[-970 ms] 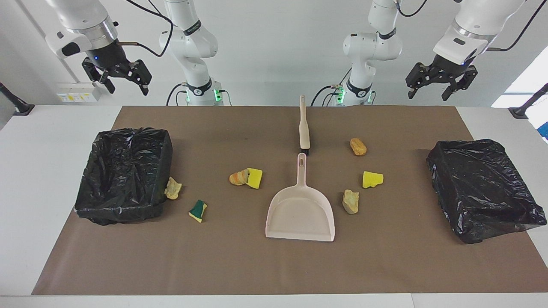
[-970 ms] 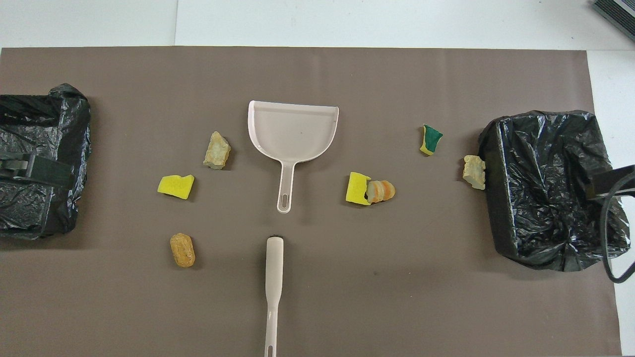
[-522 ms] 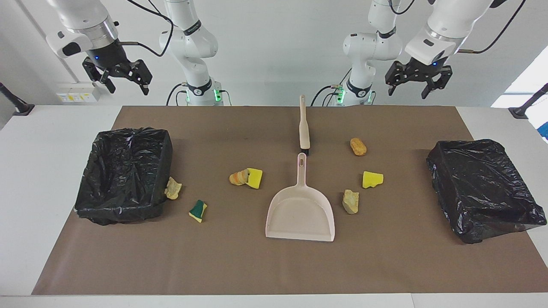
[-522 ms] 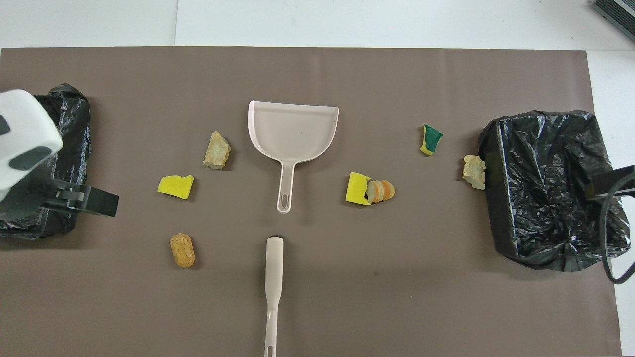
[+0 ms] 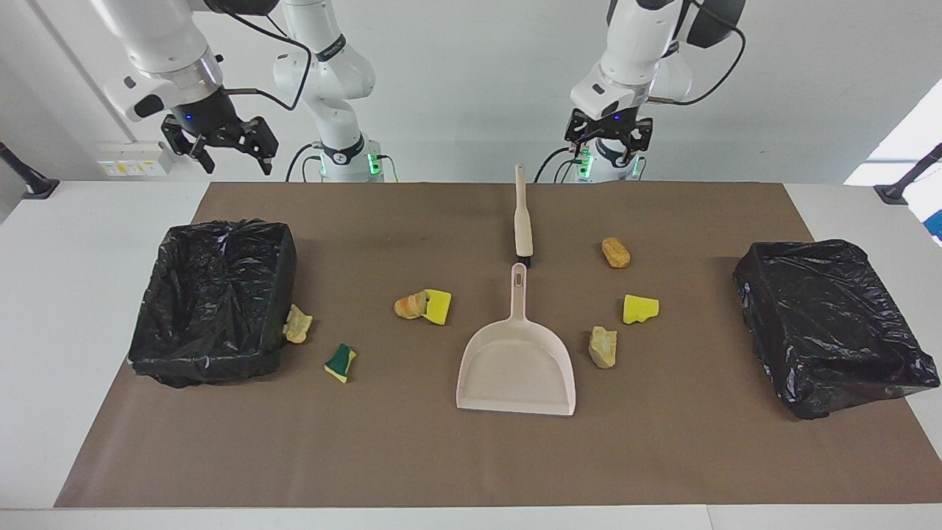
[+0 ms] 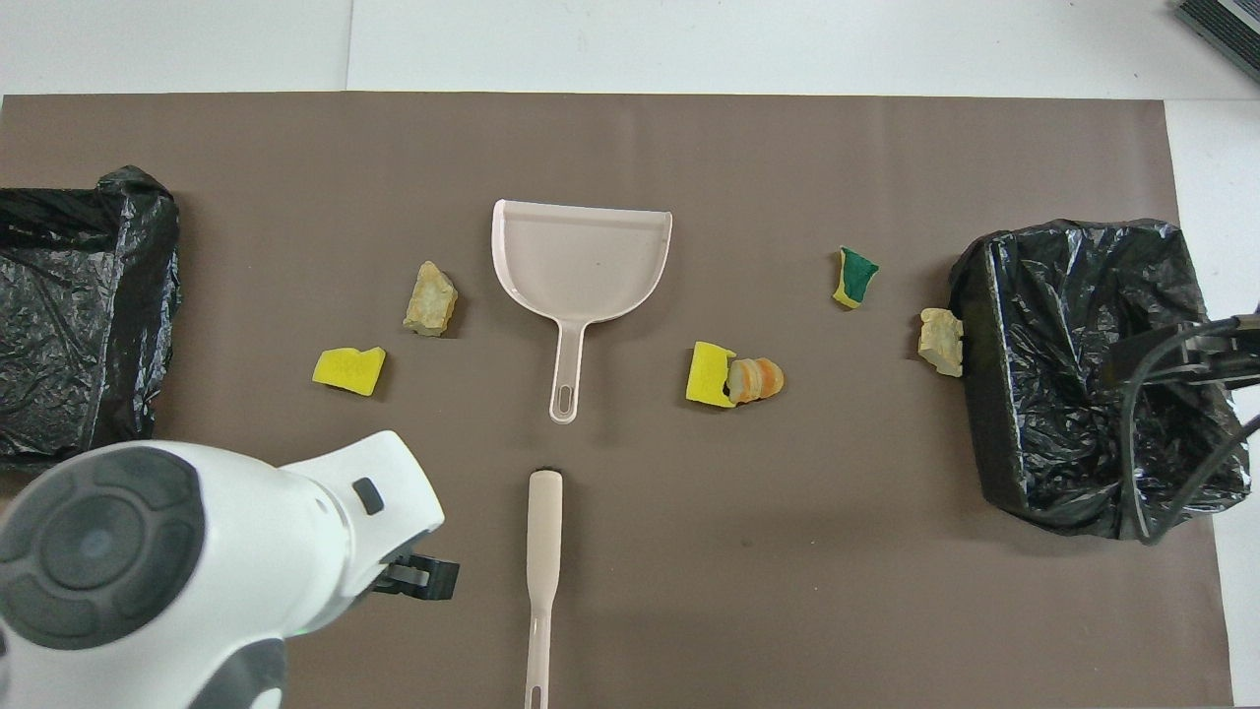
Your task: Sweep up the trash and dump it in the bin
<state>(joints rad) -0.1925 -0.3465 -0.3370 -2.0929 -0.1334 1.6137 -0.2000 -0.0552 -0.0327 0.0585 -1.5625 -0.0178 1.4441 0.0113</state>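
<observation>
Nothing is being swept yet: the trash [image 5: 423, 305] is lying loose on the brown mat [image 5: 471, 456], four scraps toward the right arm's end of the table and three toward the left arm's end, one of them touching the bin [image 5: 213, 298] at the right arm's end. A second bin [image 5: 828, 324] is sitting at the left arm's end. The dustpan [image 5: 516, 364] is resting mid-mat with its handle pointing at the robots, and the brush [image 5: 522, 217] is lying just nearer to them, in line with it. The left gripper [image 5: 608, 138] is hanging high near its base, beside the brush handle; its fingers are open and empty. The right gripper [image 5: 227, 143] is moving, raised, fingers spread and empty. Judgement: the brush pickup is in hand; a descent centred across the thin handle, closing square, should prevent the brush twisting.
</observation>
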